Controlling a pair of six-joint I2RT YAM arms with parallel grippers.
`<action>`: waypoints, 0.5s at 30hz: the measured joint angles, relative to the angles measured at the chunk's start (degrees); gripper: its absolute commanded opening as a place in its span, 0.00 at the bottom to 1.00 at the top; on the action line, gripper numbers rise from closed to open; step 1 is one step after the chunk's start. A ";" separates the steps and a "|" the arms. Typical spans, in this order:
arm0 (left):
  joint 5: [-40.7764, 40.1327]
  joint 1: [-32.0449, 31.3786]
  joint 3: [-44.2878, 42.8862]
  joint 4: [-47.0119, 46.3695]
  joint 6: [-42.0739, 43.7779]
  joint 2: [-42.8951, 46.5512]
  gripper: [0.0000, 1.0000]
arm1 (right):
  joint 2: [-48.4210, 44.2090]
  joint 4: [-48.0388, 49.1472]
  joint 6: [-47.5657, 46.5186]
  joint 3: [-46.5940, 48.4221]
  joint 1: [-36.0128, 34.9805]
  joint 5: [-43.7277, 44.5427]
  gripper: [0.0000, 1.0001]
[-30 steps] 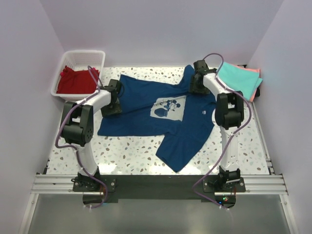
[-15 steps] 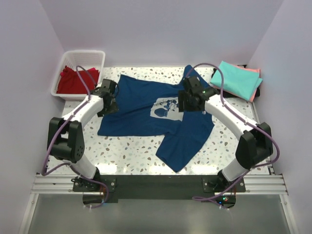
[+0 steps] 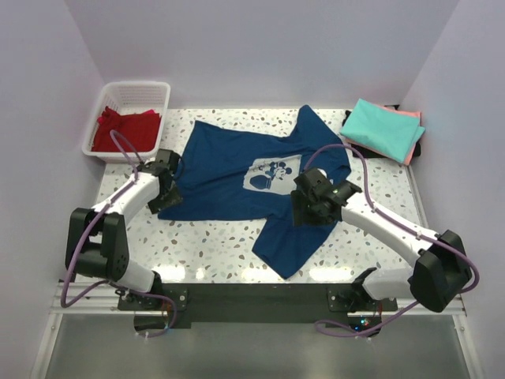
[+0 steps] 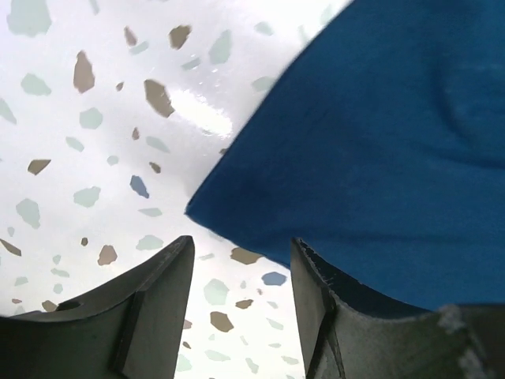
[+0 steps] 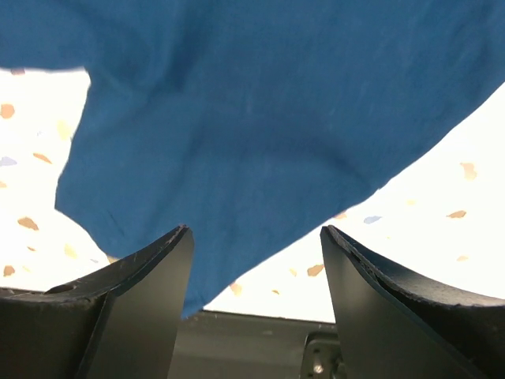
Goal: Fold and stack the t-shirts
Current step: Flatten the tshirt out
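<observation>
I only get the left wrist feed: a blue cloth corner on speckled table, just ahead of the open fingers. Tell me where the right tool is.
Observer: The right tool hangs open over the navy t-shirt, where its near sleeve meets the body, just nearer than the mouse print.
Operator: Report what is already folded.
Observer: A teal t-shirt lies folded on top of a salmon-pink one at the far right corner.
Operator: Now say what is left to fold.
Observer: A red t-shirt sits crumpled in the white basket at the far left.
</observation>
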State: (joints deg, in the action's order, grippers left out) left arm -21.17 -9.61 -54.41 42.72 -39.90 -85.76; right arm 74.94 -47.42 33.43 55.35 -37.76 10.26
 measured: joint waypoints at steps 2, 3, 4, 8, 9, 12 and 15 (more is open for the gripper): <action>0.42 1.27 1.90 -0.07 -0.22 0.94 0.53 | -0.63 -0.33 0.85 -1.09 -1.07 -0.33 0.70; 0.68 2.01 2.99 -0.02 -0.37 1.62 0.52 | -0.76 -0.48 1.29 -1.51 -1.62 -0.52 0.70; 1.01 2.86 3.89 0.04 -0.57 2.19 0.51 | -0.76 -0.61 1.68 -1.90 -2.16 -0.61 0.70; 2.71 6.01 5.81 -0.70 -0.59 2.54 0.44 | -0.66 -0.72 2.80 -2.45 -3.69 -0.74 0.69; 3.26 6.75 6.27 -1.22 -0.55 2.54 0.44 | -0.57 -0.63 3.08 -2.45 -4.11 -0.74 0.69; 4.92 8.22 7.13 -2.23 -0.42 2.51 0.43 | 0.26 -0.55 3.78 -2.45 -5.25 -0.72 0.69; 6.73 8.83 7.98 -4.48 -0.26 2.19 0.42 | 1.18 -0.55 4.28 -2.45 -5.97 -0.55 0.69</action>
State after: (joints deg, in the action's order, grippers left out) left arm -14.44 -0.78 -46.44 38.24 -40.16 -83.57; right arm 76.12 -47.97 37.71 52.90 -43.72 9.72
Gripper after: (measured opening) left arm 0.428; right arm 0.694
